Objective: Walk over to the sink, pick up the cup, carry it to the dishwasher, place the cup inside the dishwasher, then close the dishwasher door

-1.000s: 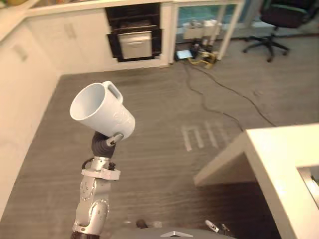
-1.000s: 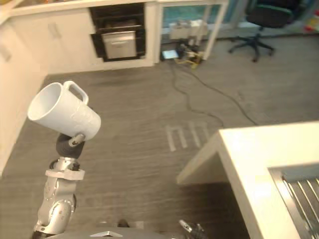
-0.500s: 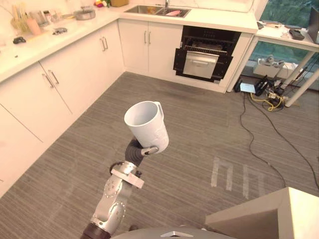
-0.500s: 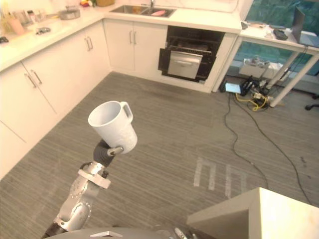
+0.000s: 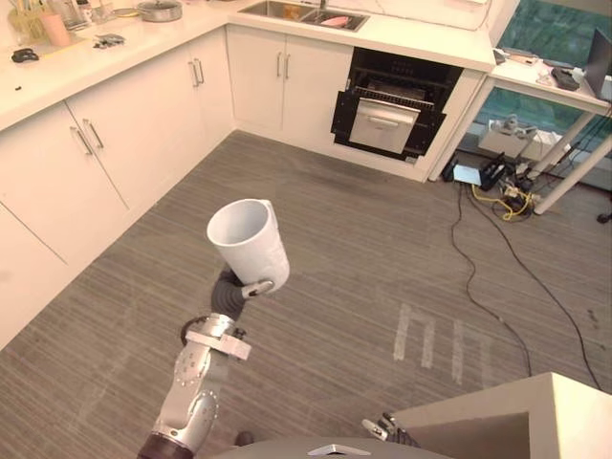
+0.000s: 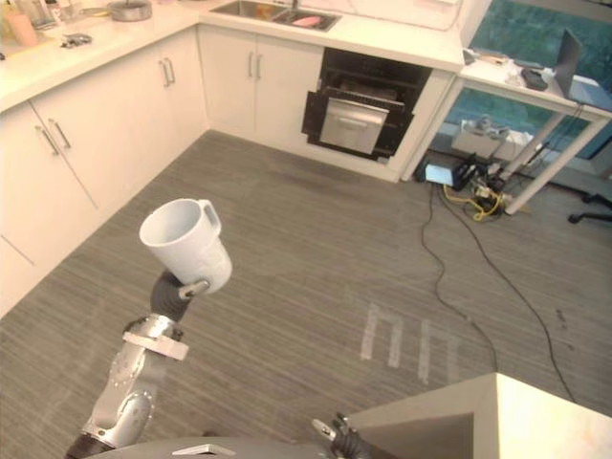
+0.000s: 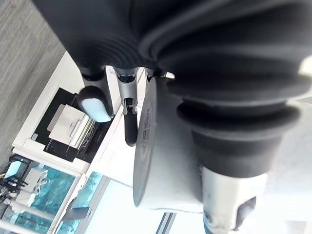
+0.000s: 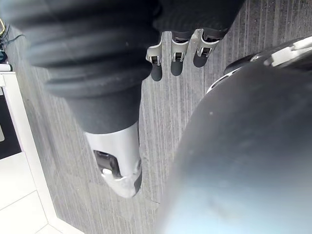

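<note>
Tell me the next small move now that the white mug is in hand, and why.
Probably step forward toward the black-and-silver dishwasher under the far white counter. The left hand is curled round the white ceramic cup, and a wide stretch of grey floor lies between it and the dishwasher, too far to place it. The right hand hangs idle.

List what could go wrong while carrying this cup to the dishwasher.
1. The white cup sits tilted in the left hand, gripped near its base, high above the floor; walking jolts might loosen it.
2. Floor cables lie right of the open dishwasher; drifting that way risks snagging a foot.
</note>
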Tool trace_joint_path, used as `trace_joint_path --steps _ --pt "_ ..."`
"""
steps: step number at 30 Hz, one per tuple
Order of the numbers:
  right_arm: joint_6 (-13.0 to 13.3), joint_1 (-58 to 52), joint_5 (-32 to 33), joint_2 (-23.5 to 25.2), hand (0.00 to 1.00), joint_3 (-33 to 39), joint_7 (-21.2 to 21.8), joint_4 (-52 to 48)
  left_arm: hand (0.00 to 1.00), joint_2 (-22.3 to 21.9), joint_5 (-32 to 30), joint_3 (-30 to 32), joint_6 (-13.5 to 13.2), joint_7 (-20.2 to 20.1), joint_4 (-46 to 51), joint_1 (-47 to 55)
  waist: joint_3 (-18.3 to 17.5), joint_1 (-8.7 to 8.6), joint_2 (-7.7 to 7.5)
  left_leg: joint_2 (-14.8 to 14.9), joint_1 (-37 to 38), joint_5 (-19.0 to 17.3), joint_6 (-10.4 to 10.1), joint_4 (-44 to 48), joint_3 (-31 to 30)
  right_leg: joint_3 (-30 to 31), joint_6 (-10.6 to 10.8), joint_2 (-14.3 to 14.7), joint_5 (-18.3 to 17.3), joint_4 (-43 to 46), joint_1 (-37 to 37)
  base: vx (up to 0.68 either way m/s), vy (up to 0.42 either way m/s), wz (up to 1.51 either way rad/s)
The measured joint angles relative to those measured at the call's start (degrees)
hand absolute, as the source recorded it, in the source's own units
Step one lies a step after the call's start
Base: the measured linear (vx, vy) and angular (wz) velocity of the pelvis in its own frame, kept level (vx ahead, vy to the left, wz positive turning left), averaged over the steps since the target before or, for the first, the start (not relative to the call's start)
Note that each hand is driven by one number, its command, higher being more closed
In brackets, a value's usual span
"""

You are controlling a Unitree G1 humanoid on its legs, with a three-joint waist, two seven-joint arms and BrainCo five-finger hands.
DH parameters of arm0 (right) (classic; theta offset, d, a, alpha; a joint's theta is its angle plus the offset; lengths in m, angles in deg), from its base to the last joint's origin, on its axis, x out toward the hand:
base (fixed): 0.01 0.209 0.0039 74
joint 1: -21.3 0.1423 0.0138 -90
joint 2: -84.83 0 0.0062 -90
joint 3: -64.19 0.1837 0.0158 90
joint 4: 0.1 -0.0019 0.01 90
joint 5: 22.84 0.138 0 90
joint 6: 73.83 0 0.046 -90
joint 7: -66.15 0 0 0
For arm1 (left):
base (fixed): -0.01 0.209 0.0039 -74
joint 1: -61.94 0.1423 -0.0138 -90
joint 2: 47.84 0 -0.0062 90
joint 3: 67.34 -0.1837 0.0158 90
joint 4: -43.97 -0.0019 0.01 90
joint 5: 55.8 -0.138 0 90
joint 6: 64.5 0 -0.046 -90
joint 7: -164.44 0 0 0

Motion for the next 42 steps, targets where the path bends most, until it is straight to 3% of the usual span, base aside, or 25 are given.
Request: trace_joint_path --steps 7,9,10,12,13,15,16,17,18,20,21,23,25,26,27,28,30,31,34,36,37,39,40,41,42 --pt "1.8 -1.5 2.2 1.0 0.0 -0.1 2.9 -1.1 1.0 -2.8 0.0 4.2 -0.2 1.9 4.6 4.4 0.3 0.89 -0.07 0.9 -0.7 -3.6 -0.4 3.6 1.8 0.9 -0.5 -0.3 -4.6 6.7 -2.1 -0.05 -0.021 -0.04" --pt "1.5 -2.2 2.9 1.0 0.0 -0.3 4.1 -3.8 1.0 -4.6 0.1 4.6 -0.8 1.6 9.2 6.4 2.5 3.31 0.44 5.5 -10.6 -12.8 -3.4 28.1 3.6 0.9 -1.7 1.0 -6.5 10.3 -3.0 -0.04 -0.017 0.04" --pt "1.5 -2.8 3.6 0.6 0.0 -0.4 4.0 -5.2 1.0 -5.6 0.1 4.4 -0.9 1.4 9.8 6.6 3.4 3.25 1.6 7.9 -15.6 -13.3 -4.1 38.3 5.0 -0.1 -2.0 1.6 -7.6 11.7 -2.9 -0.06 -0.006 0.24" --pt "1.4 -3.1 3.8 -0.2 0.0 -0.8 4.0 -6.0 1.0 -7.1 0.1 5.1 -0.9 1.3 10.6 7.5 4.2 3.28 1.09 11.0 -20.4 -13.3 -6.0 48.5 6.5 -0.7 -2.1 1.7 -8.8 12.8 -1.8 -0.01 0.041 0.24" --pt "1.5 -2.9 4.3 -1.3 0.0 -0.3 4.0 -6.2 1.0 -7.4 0.5 5.9 -1.1 0.7 10.6 7.7 4.7 3.54 2.74 11.8 -21.2 -16.1 -4.2 46.6 6.8 -0.8 -1.3 1.0 -9.6 12.8 -0.3 0.06 0.113 0.08" --pt "1.8 -1.7 4.4 -2.5 0.0 0.7 4.0 -6.0 1.0 -7.5 0.9 7.7 -1.1 -0.6 10.6 7.7 4.9 3.08 2.99 10.3 -20.9 -15.2 -4.0 35.9 6.2 -0.3 0.4 -1.1 -10.6 12.7 0.3 0.12 0.214 0.0" --pt "2.8 -0.9 4.4 -3.5 0.0 1.0 4.0 -5.1 1.0 -7.6 1.0 8.6 -1.1 -0.8 10.5 7.6 5.1 3.04 3.14 8.7 -20.0 -9.8 -3.7 28.7 5.3 0.7 1.5 -2.6 -11.3 11.3 0.9 0.16 0.296 -0.11" --pt "3.2 -0.8 4.4 -3.9 0.0 1.2 4.1 -4.3 1.0 -7.7 1.0 8.9 -1.0 -0.8 10.2 7.7 5.0 3.25 3.08 7.2 -18.6 -8.0 -3.1 26.7 5.3 1.4 1.7 -3.3 -11.4 9.6 1.7 0.23 0.275 -0.24" --pt "3.6 -0.2 4.5 -3.6 0.0 2.0 4.2 -3.6 1.0 -8.3 1.0 10.0 -1.1 -0.7 9.6 7.0 5.6 3.88 4.01 6.2 -17.8 -9.3 -3.0 27.2 5.3 2.0 2.7 -2.4 -11.3 12.0 2.3 0.27 0.191 -0.28" --pt "4.0 0.6 4.4 -2.8 0.0 2.3 4.2 -2.8 1.0 -8.1 1.1 12.3 -1.2 -0.8 9.3 6.9 5.9 5.01 3.1 4.7 -19.2 -13.3 -1.3 32.7 3.8 3.1 1.6 -1.9 -13.0 15.7 2.3 0.29 0.123 -0.41" --pt "4.1 1.1 4.5 -2.8 0.0 2.9 3.9 -1.8 1.0 -7.8 1.2 12.7 -1.2 -1.2 9.1 6.9 5.8 5.63 2.86 3.6 -19.9 -16.1 1.9 36.4 3.2 4.7 2.6 -2.5 -15.2 17.9 2.2 0.21 0.109 -0.34" --pt "3.8 0.6 5.5 -2.3 0.0 3.5 3.9 -1.2 1.0 -6.2 1.2 12.0 -1.1 -2.6 9.1 6.9 4.9 4.97 1.79 1.9 -19.4 -19.2 2.9 39.1 3.6 5.7 4.4 -4.5 -16.9 23.2 0.6 0.27 0.205 -0.03" --pt "3.6 -0.7 5.5 -2.0 0.0 5.5 4.0 0.5 1.0 -5.8 1.2 11.0 -0.4 -4.0 9.1 6.7 2.0 5.35 1.48 0.6 -18.3 -20.6 3.8 37.5 5.0 6.4 5.7 -6.2 -16.1 28.2 -1.6 0.35 0.175 -0.08" --pt "3.6 -0.9 5.5 -1.4 0.0 6.3 4.1 0.5 1.0 -5.6 1.2 10.9 0.3 -4.3 9.1 5.7 2.0 5.32 1.23 0.1 -15.6 -21.3 4.5 35.5 6.2 6.2 6.9 -7.1 -13.7 41.3 -5.5 0.4 0.11 -0.34" --pt "3.7 -1.1 5.6 -0.2 0.0 7.8 4.1 0.4 1.0 -4.4 1.2 10.2 1.2 -4.4 9.2 5.6 2.3 5.02 0.54 -1.5 -11.4 -21.8 5.4 32.1 6.7 5.1 6.3 -7.8 -7.9 51.7 -8.4 0.4 0.103 -0.42" --pt "3.7 -1.5 5.5 0.3 0.0 8.2 4.2 0.3 1.0 -3.8 1.2 9.3 1.5 -4.3 9.3 5.6 2.3 5.04 0.19 -2.1 -9.0 -22.3 6.6 30.1 6.7 4.9 5.5 -6.9 -5.9 54.8 -9.2 0.38 0.094 -0.51" --pt "3.9 -2.1 5.5 1.3 0.0 8.8 4.7 0.0 1.0 -2.9 1.0 5.5 1.7 -3.5 9.3 5.2 2.4 3.75 1.1 -2.0 -2.7 -22.1 7.1 24.4 6.0 2.9 1.9 -1.4 -8.7 60.7 -13.8 0.38 0.043 -0.23" --pt "4.3 -2.9 5.5 1.7 0.0 9.4 5.2 -0.1 1.0 -3.1 1.0 2.9 2.4 -3.0 9.3 3.8 2.3 1.98 1.6 -1.6 0.8 -22.1 6.9 20.8 4.7 -1.1 -0.6 0.5 -12.6 60.7 -18.6 0.39 -0.014 0.17" --pt "5.0 -5.0 6.1 3.0 0.0 9.4 4.9 -3.2 1.0 -4.0 0.4 0.5 3.4 -3.4 9.2 0.5 2.4 0.44 2.27 0.7 5.4 -23.0 4.8 18.0 3.1 -3.7 -3.2 1.3 -15.3 52.7 -27.3 0.47 -0.044 0.44" --pt "5.4 -6.1 7.5 3.8 0.0 9.1 4.4 -5.8 1.0 -4.7 0.5 0.5 4.2 -4.0 9.2 -1.5 2.5 -0.98 3.65 4.4 8.8 -24.7 0.7 18.1 0.6 -2.4 -2.8 2.3 -11.5 39.3 -31.6 0.67 -0.139 0.78" --pt "5.5 -6.7 8.4 4.0 0.0 8.7 4.0 -6.8 1.0 -5.1 0.6 0.5 4.2 -5.0 9.1 -1.6 2.4 -1.16 3.98 6.2 12.1 -25.5 0.2 18.1 -0.3 -0.1 -2.1 2.5 -6.1 29.0 -33.1 0.52 -0.131 0.62" --pt "5.7 -7.7 8.6 3.9 0.0 8.0 3.9 -6.7 1.0 -5.4 0.7 0.5 4.1 -5.3 9.1 -1.6 2.3 -1.13 3.69 7.1 14.5 -26.8 -0.7 18.5 -1.4 2.7 -1.9 2.5 -2.4 20.5 -32.9 0.66 -0.206 0.51" --pt "5.8 -7.6 8.6 3.6 0.0 7.4 4.0 -6.6 1.0 -5.8 1.2 0.5 4.0 -5.7 8.6 -1.0 1.6 -1.19 3.6 8.9 16.1 -28.6 -2.3 20.7 -2.4 4.0 -1.3 2.9 6.6 19.5 -32.7 0.78 -0.258 0.5" --pt "5.8 -7.6 8.6 3.2 0.0 7.2 4.0 -6.7 1.0 -5.9 1.2 0.5 4.0 -5.8 8.3 -0.9 1.8 -1.27 4.43 9.9 16.3 -28.6 -2.5 22.0 -2.9 3.3 -2.3 3.0 8.4 22.4 -33.0 0.77 -0.271 0.58" --pt "5.6 -7.3 8.4 1.8 0.0 7.2 4.6 -7.1 1.0 -6.8 1.2 -0.4 4.0 -6.1 7.9 -1.0 2.4 -1.59 6.34 11.6 16.3 -26.4 -2.0 24.6 -4.1 1.5 -2.7 3.4 3.3 29.8 -34.4 0.78 -0.283 0.38"
